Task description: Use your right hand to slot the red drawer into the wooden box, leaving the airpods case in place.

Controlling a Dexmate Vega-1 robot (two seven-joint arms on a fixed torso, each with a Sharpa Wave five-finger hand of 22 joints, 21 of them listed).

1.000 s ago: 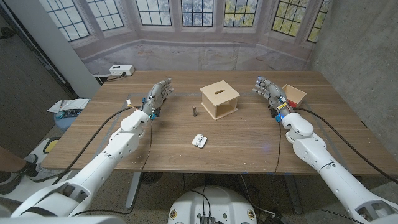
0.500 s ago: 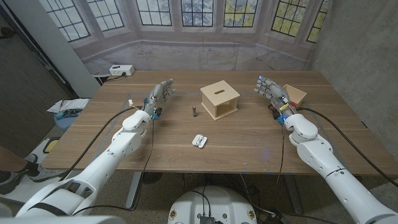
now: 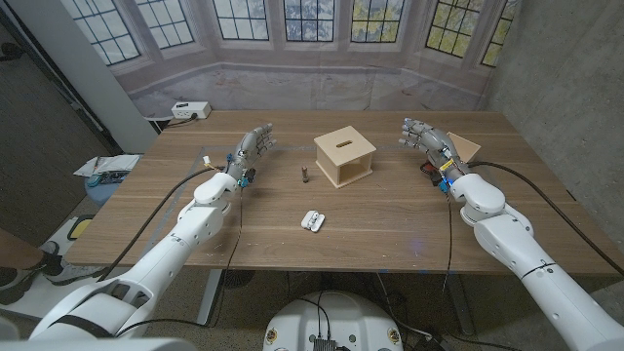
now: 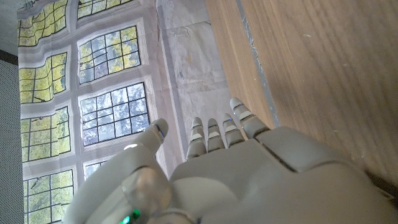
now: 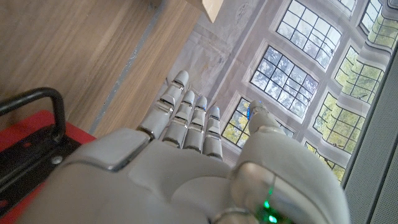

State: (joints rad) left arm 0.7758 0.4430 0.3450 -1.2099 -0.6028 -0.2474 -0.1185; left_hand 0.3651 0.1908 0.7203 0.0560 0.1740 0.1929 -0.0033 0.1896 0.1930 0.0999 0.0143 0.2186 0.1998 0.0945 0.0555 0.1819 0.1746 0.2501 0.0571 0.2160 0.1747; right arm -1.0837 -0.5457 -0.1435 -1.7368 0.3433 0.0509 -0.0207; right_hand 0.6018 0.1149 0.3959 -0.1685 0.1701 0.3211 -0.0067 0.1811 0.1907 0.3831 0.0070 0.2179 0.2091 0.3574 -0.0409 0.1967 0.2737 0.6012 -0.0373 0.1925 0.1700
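Observation:
The wooden box (image 3: 344,158) stands at the middle back of the table, with a slot in its top. The red drawer (image 3: 468,148) lies at the back right, mostly hidden behind my right hand (image 3: 426,141). That hand hovers right at the drawer with fingers extended and nothing in it. The right wrist view has the drawer's red face (image 5: 17,134) and black handle (image 5: 34,98) just beside my right hand (image 5: 168,168). The white airpods case (image 3: 312,220) lies in front of the box. My left hand (image 3: 252,151) waits open at the back left, and my left hand (image 4: 249,168) holds nothing.
A small dark peg (image 3: 304,175) stands just left of the box. A white power strip (image 3: 190,109) sits on the table's back left corner. Papers (image 3: 107,166) lie off the left edge. Bare tabletop (image 3: 390,224) lies between the case and my right arm.
My right hand has shifted slightly right and back, now covering more of the red drawer. The left hand, box and case have not moved.

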